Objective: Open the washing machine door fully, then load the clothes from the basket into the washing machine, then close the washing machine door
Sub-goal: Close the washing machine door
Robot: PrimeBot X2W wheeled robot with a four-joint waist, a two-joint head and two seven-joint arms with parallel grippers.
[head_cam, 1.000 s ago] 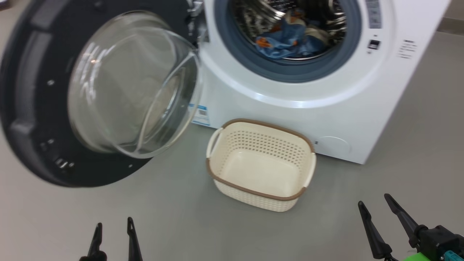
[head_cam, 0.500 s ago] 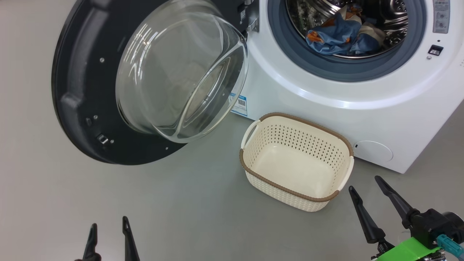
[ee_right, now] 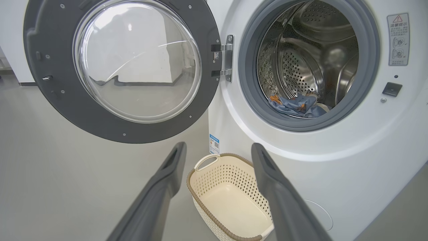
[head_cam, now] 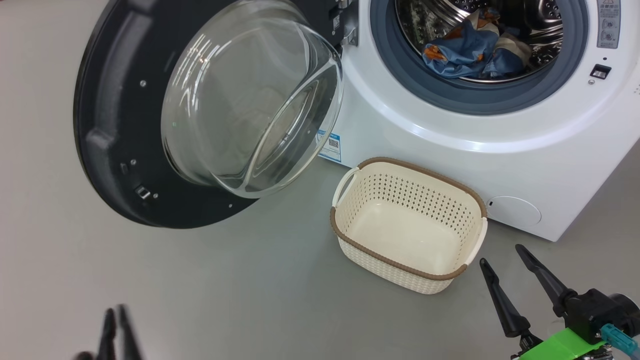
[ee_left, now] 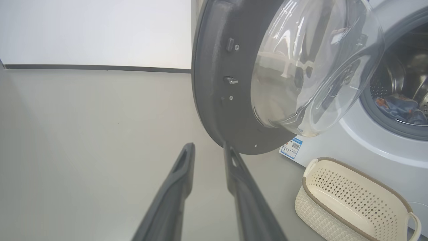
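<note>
The washing machine point(head_cam: 450, 160) stands with its door point(head_cam: 115, 125) swung wide to the left, the glass bowl bulging toward me. Blue clothes point(head_cam: 465, 52) with orange marks and a cream piece lie inside the steel drum, also visible in the right wrist view as clothes point(ee_right: 294, 103). On the floor before the machine, the basket point(head_cam: 390, 270) holds nothing. My left gripper point(head_cam: 115, 325) is low at the bottom left, blurred; the left wrist view shows the left gripper point(ee_left: 208, 147) with a narrow gap and nothing between its fingers, pointing at the door's lower rim point(ee_left: 214, 83). Just right of the basket, my right gripper point(head_cam: 501, 255) is open wide and holds nothing.
Grey floor spreads to the left and in front of the basket. A white wall with a dark skirting line point(ee_left: 97, 67) runs behind the door. A blue label sticker point(head_cam: 330, 145) and a round filter cover point(head_cam: 515, 210) sit low on the machine's front.
The head camera shifted early on, moving the whole picture. Since then my left gripper's fingers have drawn closer together in the head view. The right gripper has barely moved.
</note>
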